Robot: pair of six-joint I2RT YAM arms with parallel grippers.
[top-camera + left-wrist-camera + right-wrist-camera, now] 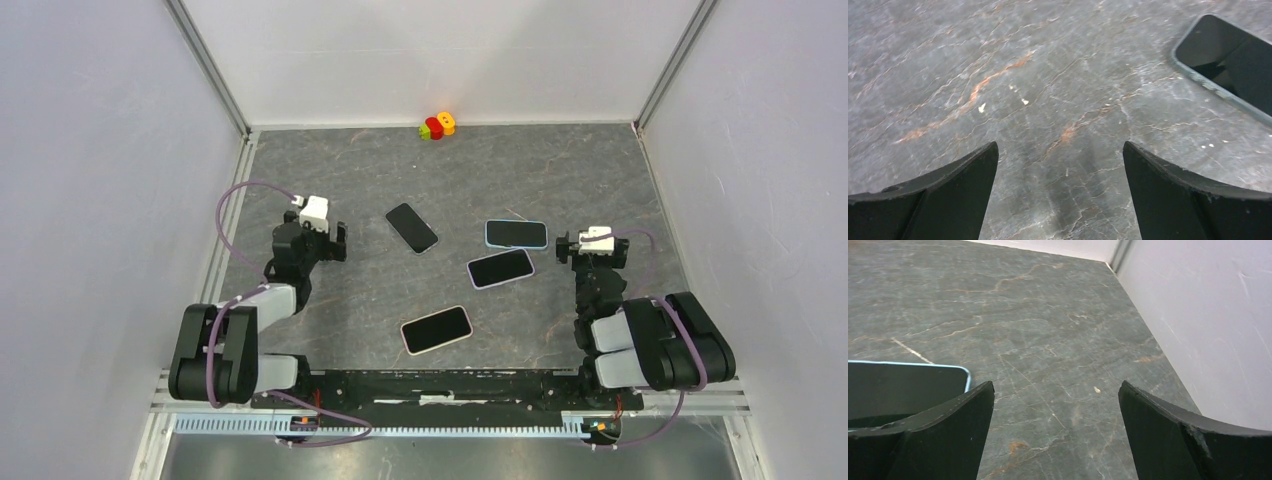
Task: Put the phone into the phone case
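Several flat dark phone-shaped slabs lie mid-table; which is the phone and which the phone case I cannot tell. One has a light blue rim (517,234) (903,385), one lies just below it (500,268), one has a pale pink rim (436,329), and a dark-rimmed one (412,228) (1228,60) lies to the left. My left gripper (338,242) (1060,147) is open over bare table, left of the dark-rimmed slab. My right gripper (572,246) (1055,385) is open, just right of the blue-rimmed slab, holding nothing.
A small red, green and yellow toy (437,126) sits at the far wall. White walls (1208,315) close in the grey marbled table (340,170) on the left, right and back; the right wall stands close to my right gripper.
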